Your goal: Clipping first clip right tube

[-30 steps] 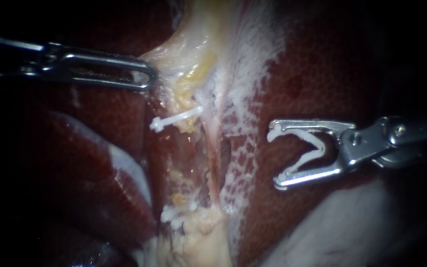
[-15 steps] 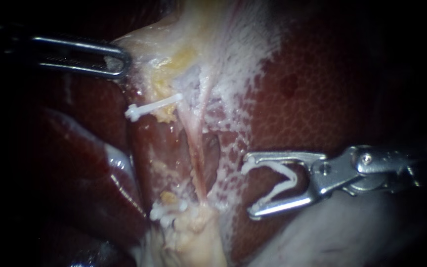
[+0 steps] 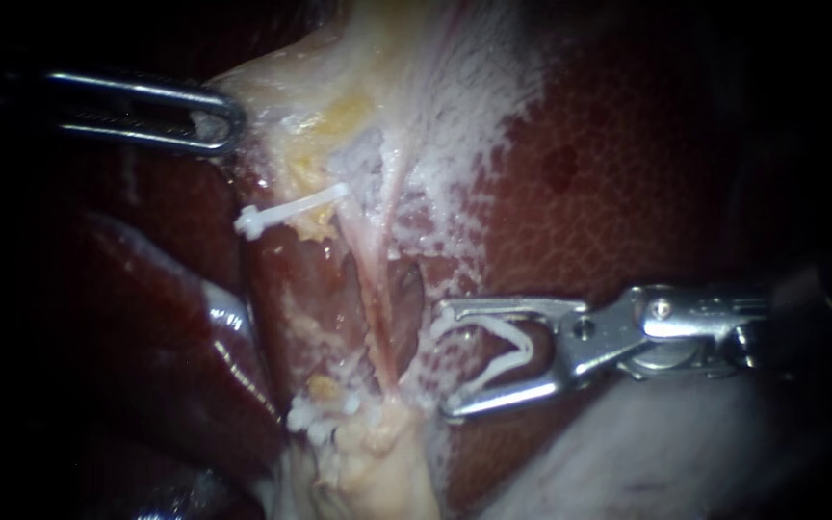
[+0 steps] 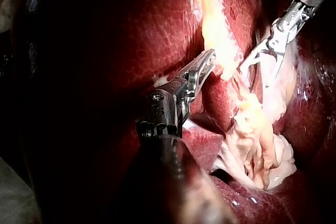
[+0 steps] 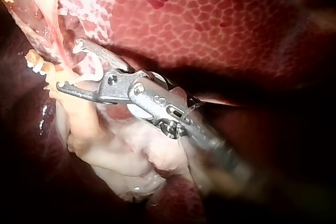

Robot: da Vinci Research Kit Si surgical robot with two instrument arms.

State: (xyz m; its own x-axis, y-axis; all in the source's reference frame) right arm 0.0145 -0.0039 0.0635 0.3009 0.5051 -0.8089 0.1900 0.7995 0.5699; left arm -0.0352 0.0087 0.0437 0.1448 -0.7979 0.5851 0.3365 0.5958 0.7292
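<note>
The right tube (image 3: 370, 308), a thin pink strand, runs down the centre of the endoscope frame from pale fatty tissue (image 3: 358, 87) at the top to a yellowish lump at the bottom. It looks soft, wet, taut and easily torn, so it probably needs enclosing squarely across its bare middle stretch rather than any pulling.

The mottled dark-red liver (image 3: 628, 193) fades into blackness at the right and left edges.

The right instrument (image 3: 445, 363), a silver clip-applier at centre right, has its jaws spread wide and seated on an open V-shaped white clip (image 3: 501, 368), its tips just right of the tube and not yet around it.

The left instrument (image 3: 223, 120), at upper left, has slender looped jaws that appear closed on the fatty tissue's edge. Both shafts vanish into shadow.

A closed white clip (image 3: 291, 207) and a small white cluster (image 3: 315, 416) lie left of the tube. What they clamp is unclear, and the tube's far side is hidden.
</note>
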